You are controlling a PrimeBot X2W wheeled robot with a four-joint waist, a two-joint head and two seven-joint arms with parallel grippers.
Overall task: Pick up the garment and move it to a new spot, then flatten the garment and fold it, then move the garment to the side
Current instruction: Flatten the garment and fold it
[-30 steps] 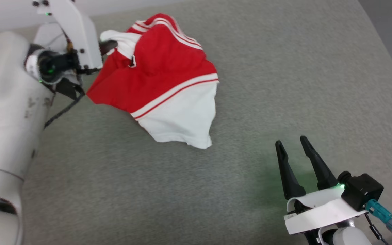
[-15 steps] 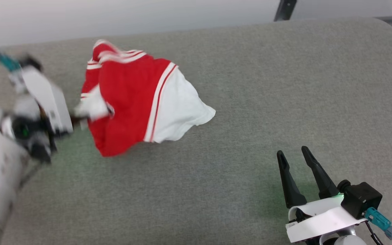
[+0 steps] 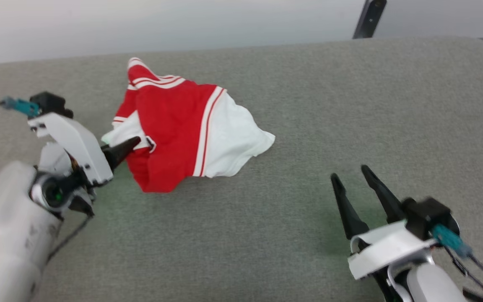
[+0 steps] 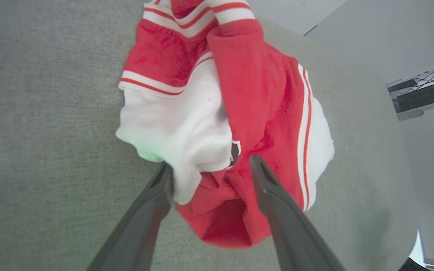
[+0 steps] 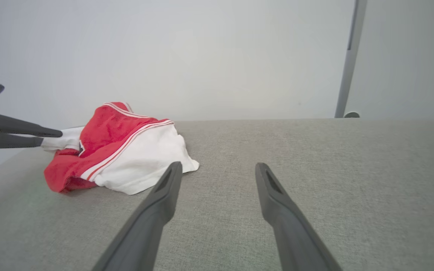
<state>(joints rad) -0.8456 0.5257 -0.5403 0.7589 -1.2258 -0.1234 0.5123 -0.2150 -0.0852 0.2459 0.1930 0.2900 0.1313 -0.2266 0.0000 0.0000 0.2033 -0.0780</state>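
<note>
Shirt (image 3: 174,126): crumpled heap, back left of the worktop (image 3: 308,105).
Left gripper (image 4: 211,163): fingers apart, loose around the shirt's edge.
Right gripper (image 3: 349,172): fingers apart, holding nothing, front right.

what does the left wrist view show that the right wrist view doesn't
Left wrist view: the left gripper open astride the near edge of the shirt, cables past the mat. Right wrist view: the right gripper open over bare mat, apart from the shirt, a grey pole behind. Both: the shirt heaped on the mat, left gripper at it.
</note>
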